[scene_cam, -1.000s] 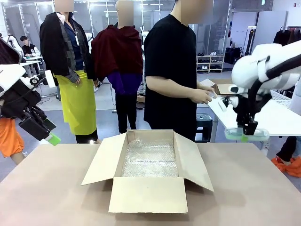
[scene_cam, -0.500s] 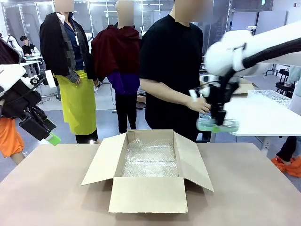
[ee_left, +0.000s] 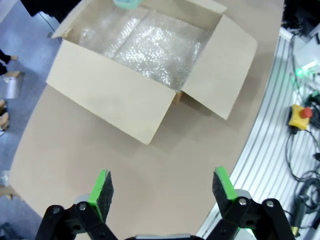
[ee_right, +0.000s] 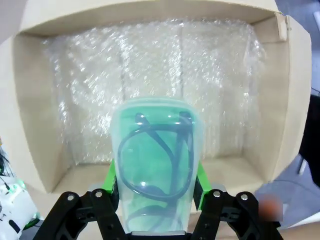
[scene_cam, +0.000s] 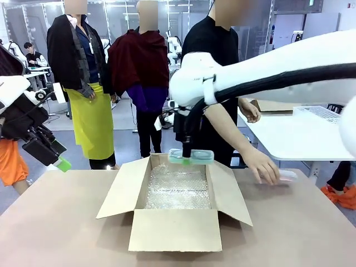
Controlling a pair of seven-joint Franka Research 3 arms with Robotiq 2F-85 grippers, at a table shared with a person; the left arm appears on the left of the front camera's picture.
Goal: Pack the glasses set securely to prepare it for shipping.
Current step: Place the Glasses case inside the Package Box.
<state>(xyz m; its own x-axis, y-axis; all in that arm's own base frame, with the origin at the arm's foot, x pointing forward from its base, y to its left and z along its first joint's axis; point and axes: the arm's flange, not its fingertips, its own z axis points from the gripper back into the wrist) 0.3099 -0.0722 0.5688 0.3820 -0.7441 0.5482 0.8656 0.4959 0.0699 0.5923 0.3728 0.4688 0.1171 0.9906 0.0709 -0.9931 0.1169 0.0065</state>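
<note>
Our right fingers (ee_right: 111,181) are clamped on the mint case (scene_cam: 191,157), long axis across the box (scene_cam: 172,229), over its back edge. Straight down looks right. Left fingers (ee_left: 102,187) are apart, well off.

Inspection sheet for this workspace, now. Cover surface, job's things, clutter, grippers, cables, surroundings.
Surface: brown table, with an open cardboard box on it, flaps spread, lined with bubble wrap.
Job's things: mint green case held above the box's far side, spectacles visible inside; pale pink case on the table at the person's hand.
Clutter: nothing seen.
Grippers: right gripper shut on the mint green case; left gripper open, empty, raised at the table's left side.
Cables: loose cables beyond the table edge, near a yellow box with a red button.
Surroundings: person standing at the far side; white side table behind.
</note>
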